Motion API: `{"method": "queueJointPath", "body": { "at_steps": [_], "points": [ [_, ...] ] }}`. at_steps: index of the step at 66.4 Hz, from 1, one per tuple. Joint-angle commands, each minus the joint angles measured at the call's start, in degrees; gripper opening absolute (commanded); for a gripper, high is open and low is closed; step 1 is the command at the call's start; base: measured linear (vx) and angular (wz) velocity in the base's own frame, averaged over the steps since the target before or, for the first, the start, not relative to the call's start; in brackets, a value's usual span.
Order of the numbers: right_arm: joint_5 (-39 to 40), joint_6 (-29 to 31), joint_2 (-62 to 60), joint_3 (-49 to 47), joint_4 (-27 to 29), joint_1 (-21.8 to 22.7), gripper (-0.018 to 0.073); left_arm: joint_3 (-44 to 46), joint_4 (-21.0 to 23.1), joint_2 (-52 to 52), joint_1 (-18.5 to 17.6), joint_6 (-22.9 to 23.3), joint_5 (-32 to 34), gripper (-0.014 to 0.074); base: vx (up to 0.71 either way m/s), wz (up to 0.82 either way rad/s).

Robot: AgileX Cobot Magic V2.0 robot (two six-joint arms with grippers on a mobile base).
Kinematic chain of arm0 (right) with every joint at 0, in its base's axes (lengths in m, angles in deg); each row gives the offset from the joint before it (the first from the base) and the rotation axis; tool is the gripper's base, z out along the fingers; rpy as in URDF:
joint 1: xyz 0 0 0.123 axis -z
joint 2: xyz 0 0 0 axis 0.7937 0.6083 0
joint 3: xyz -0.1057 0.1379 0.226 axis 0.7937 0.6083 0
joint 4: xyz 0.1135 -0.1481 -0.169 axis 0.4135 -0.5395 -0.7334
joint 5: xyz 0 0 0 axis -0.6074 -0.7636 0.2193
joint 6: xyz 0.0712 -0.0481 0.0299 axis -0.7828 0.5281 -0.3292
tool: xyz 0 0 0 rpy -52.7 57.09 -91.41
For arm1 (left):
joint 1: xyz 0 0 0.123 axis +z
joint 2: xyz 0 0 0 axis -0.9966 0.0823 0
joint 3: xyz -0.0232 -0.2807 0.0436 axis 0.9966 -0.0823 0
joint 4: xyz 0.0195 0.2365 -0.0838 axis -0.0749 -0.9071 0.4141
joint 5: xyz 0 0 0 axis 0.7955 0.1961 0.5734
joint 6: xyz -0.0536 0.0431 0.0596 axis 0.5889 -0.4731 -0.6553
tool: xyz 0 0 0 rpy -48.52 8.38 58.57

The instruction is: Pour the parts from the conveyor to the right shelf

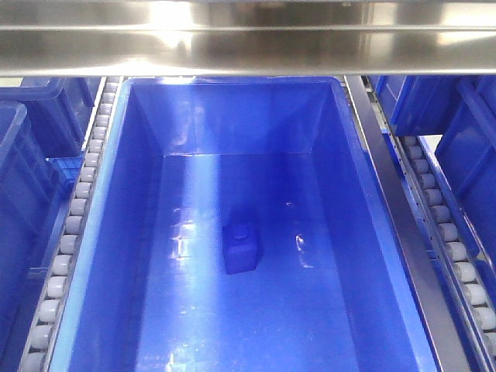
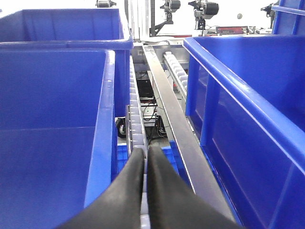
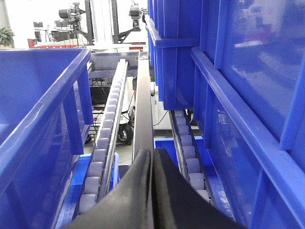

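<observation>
The part, a small bright-blue block [image 1: 241, 246] with a square stud on top, lies on the floor of a large blue bin [image 1: 372, 232]. That bin sits on the conveyor, a stainless-steel rack with grey roller tracks [image 1: 74, 225]. My left gripper [image 2: 146, 150] is shut and empty, hovering over a roller track [image 2: 136, 119] between two bins. In the right wrist view my right gripper [image 3: 153, 151] is also shut and empty, above a steel rail [image 3: 143, 105]. Neither gripper shows in the front view. The conveyor is in view.
Blue bins flank the left gripper, one on its left [image 2: 102, 119] and one on its right [image 2: 228, 95]. Beside the right gripper stand a bin [image 3: 47, 95] and stacked bins [image 3: 238, 95]. A steel beam crosses above the bin in front. Cables and castors show below the rack.
</observation>
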Motion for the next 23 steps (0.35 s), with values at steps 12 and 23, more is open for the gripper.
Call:
{"method": "queueJointPath", "body": {
  "at_steps": [12,23],
  "points": [
    [4.7,0.4,-0.5,0.5,-0.3,0.0,-0.0009,1.1,0.4,-0.7,-0.3,0.4,4.5,-0.0006,0.00,0.00],
    [4.7,0.4,-0.5,0.5,-0.3,0.0,-0.0009,1.1,0.4,-0.7,-0.3,0.4,4.5,-0.0006,0.00,0.00]
  ]
}}
